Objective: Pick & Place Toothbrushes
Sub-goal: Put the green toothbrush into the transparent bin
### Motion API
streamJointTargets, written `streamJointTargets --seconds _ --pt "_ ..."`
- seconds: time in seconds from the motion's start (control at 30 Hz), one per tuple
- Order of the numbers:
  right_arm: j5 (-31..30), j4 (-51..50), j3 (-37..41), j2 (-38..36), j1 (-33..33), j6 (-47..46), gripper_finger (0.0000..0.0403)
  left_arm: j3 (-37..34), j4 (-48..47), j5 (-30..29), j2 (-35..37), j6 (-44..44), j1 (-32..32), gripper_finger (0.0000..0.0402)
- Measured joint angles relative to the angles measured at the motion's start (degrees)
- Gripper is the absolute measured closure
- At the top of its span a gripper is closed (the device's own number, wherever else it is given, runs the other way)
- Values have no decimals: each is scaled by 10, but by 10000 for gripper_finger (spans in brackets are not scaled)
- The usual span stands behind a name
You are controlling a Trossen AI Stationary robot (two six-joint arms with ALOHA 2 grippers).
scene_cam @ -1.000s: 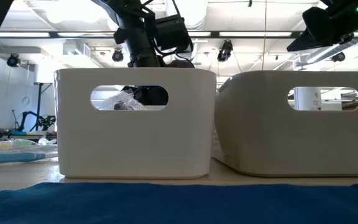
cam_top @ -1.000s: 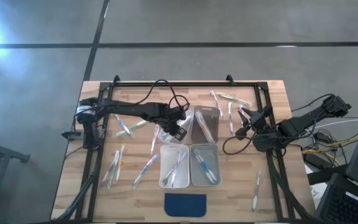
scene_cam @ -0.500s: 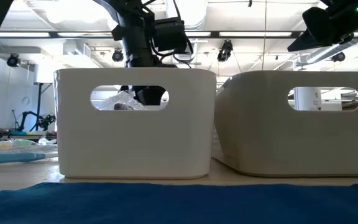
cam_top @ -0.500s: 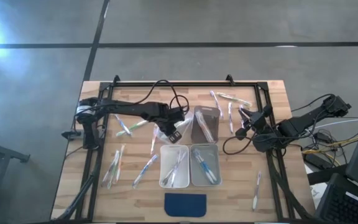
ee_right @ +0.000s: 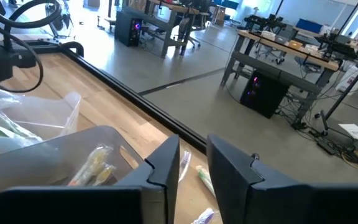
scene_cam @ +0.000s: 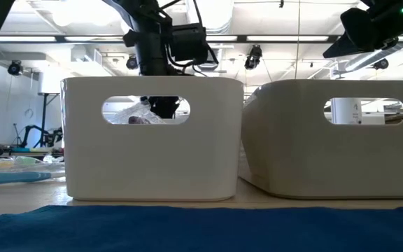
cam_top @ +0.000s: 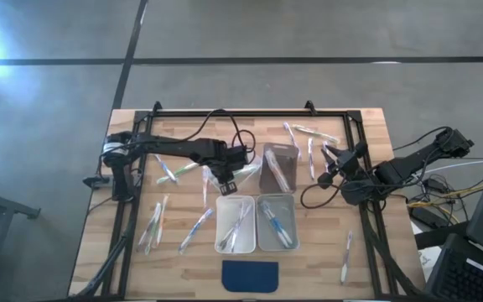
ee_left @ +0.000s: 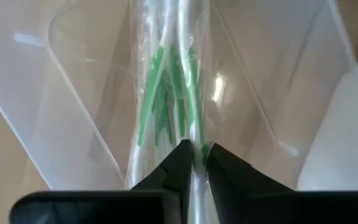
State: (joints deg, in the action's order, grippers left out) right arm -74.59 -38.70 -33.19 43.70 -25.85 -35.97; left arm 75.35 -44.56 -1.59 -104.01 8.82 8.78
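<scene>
A wooden bench (cam_top: 367, 168) is seen from above, with both arms reaching inward from its sides. The left hand (cam_top: 228, 179) is placed near the middle of the bench, over the near-left part of a clear bin (cam_top: 277, 166) and just beyond the two near bins (cam_top: 235, 224). In the left wrist view, its fingers (ee_left: 180, 167) are nearly pressed together, holding nothing yet, just above a clear-wrapped bundle of green-handled toothbrushes (ee_left: 169, 93) that lies in the clear bin. The right hand (cam_top: 334, 168) is held over the right part of the bench, just beside a few loose toothbrushes (cam_top: 311, 156); in the right wrist view its fingers (ee_right: 166, 163) are slightly parted with nothing between them. Further toothbrushes are scattered on the left part of the bench (cam_top: 154, 224), inside the two near bins (cam_top: 277, 226), and near the right edge (cam_top: 345, 257). A dark blue pad (cam_top: 251, 275) lies at the near edge. In the low view, the left arm (scene_cam: 161, 42) is seen behind the left near bin (scene_cam: 152, 140), and wrapped toothbrushes show through its handle slot (scene_cam: 135, 113).
</scene>
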Motion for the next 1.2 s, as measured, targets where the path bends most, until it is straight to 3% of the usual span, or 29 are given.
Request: streamJointTargets --seconds 0.23,0.43,0.67,0.93,1.2 --pt "0 0 0 0 0 0 306 22 -24 2 0 -18 0 257" --pt "0 0 0 0 0 0 298 78 -142 -8 0 -72 1 194" --pt "0 2 2 0 0 -2 300 147 -274 -84 2 -57 1 190" --pt "0 3 3 0 0 -2 330 135 -149 7 2 -47 0 195" --pt "0 5 3 0 0 -1 353 103 -117 9 -17 -48 1 195"
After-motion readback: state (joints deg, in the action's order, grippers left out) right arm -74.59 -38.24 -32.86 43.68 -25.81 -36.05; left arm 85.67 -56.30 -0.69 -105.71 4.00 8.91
